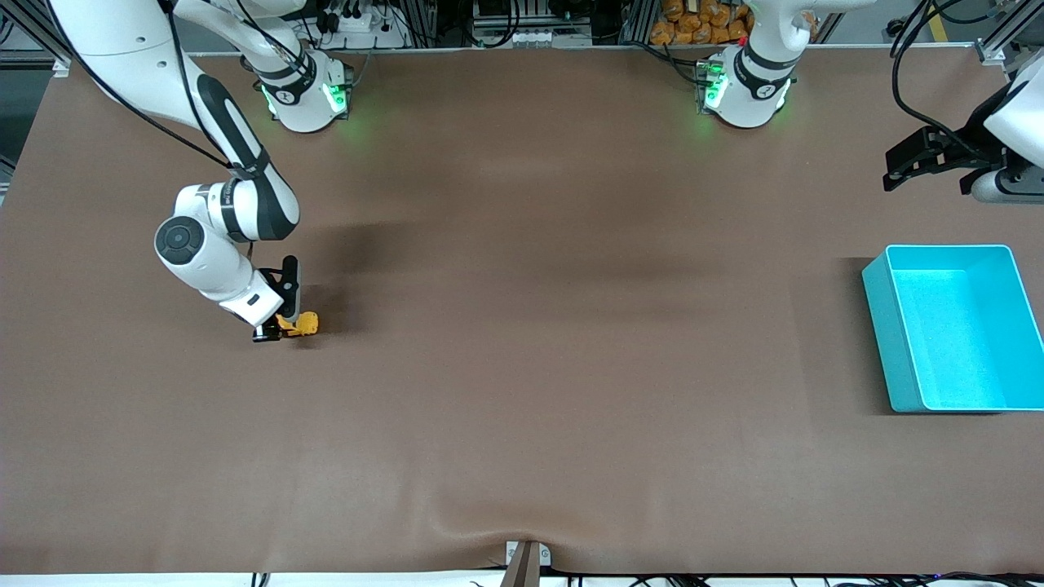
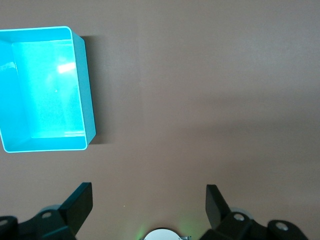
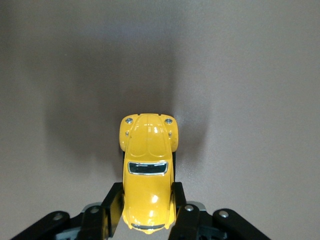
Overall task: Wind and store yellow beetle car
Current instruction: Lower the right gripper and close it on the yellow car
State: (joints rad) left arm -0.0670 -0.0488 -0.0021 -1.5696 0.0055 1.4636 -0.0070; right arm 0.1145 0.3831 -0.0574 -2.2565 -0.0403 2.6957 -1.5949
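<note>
Glossy yellow beetle car (image 3: 147, 172), dark windscreen, pinched in right hand (image 3: 146, 210).

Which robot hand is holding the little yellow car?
The right gripper, low at the right arm's end of the table, pinches the yellow beetle car. The left gripper waits open and empty near the cyan bin.

White arms (image 1: 204, 244), black bands, green-lit bases (image 1: 742, 90).

Glossy yellow beetle car (image 3: 147, 172), matt brown table (image 1: 522, 391)
</note>
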